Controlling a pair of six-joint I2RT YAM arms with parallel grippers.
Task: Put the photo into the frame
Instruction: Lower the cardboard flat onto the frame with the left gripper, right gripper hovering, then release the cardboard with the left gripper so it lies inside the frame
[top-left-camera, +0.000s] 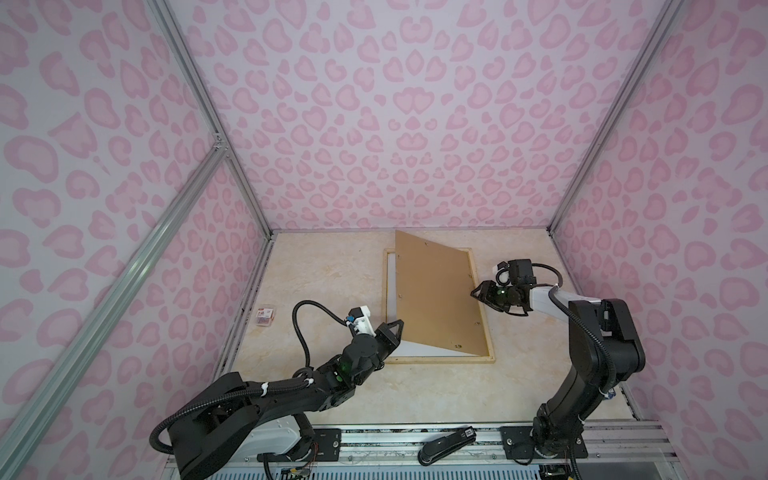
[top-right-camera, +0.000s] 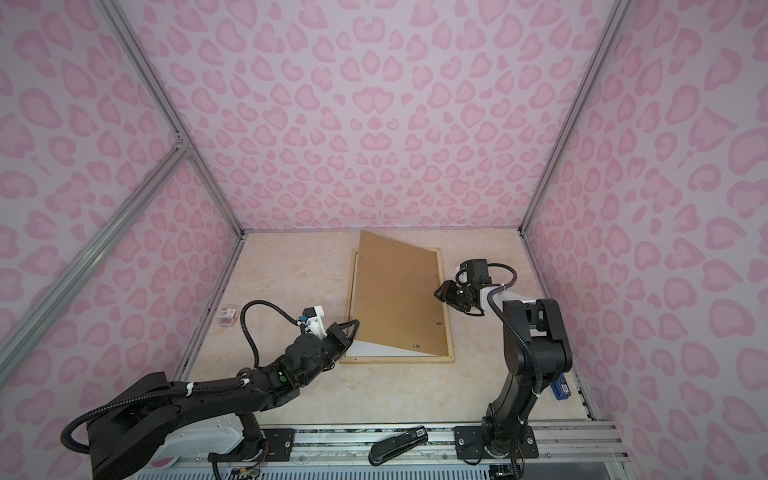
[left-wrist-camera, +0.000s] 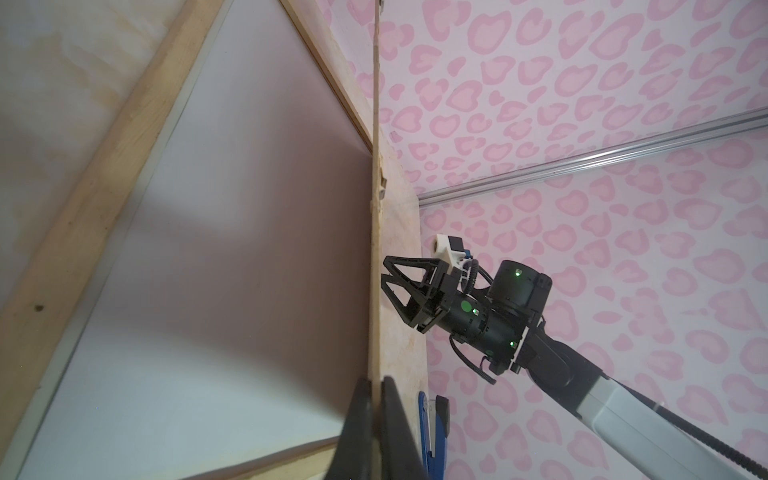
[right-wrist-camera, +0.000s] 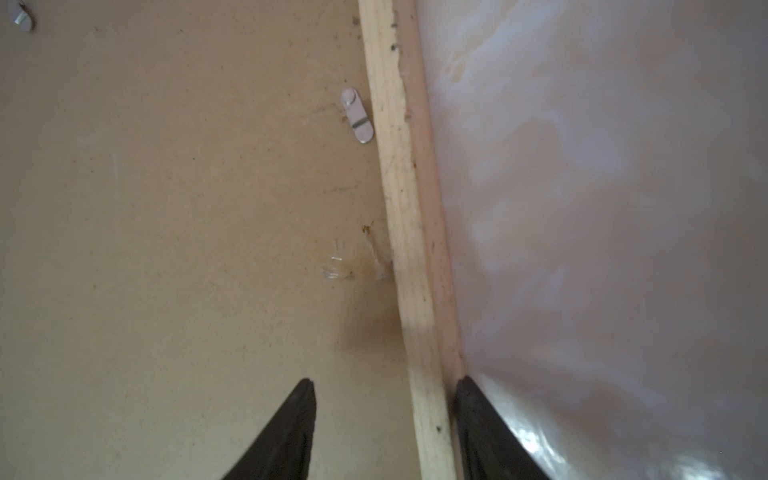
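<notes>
Two arms, two grippers. One frame (top-left-camera: 440, 360), flat on the table (top-left-camera: 324, 291) toward the back. One board (top-left-camera: 436, 291), tilted: right edge down along the frame's right rail, left edge raised. One photo (top-left-camera: 411, 351), face down inside the frame beneath the board; only plain white back showing, as a strip and a wedge in both top views, the rest covered, print side hidden. Left gripper (top-left-camera: 399, 324) clamped tight on the board's raised edge near its front corner, fingers (left-wrist-camera: 361, 419) pinching the thin edge in the left wrist view. Right gripper (top-left-camera: 476, 293) with jaws partly apart, gripping nothing, straddling the right rail: one finger over the board, one at the rail's outer side. Two metal tabs (right-wrist-camera: 357, 116) on the board in the right wrist view, the second cut off at the picture's corner. One black stapler (top-left-camera: 446, 446) at the front. One small box (top-left-camera: 264, 316) at the table's left edge, label unreadable. Frame's front left corner hidden behind the left gripper.
</notes>
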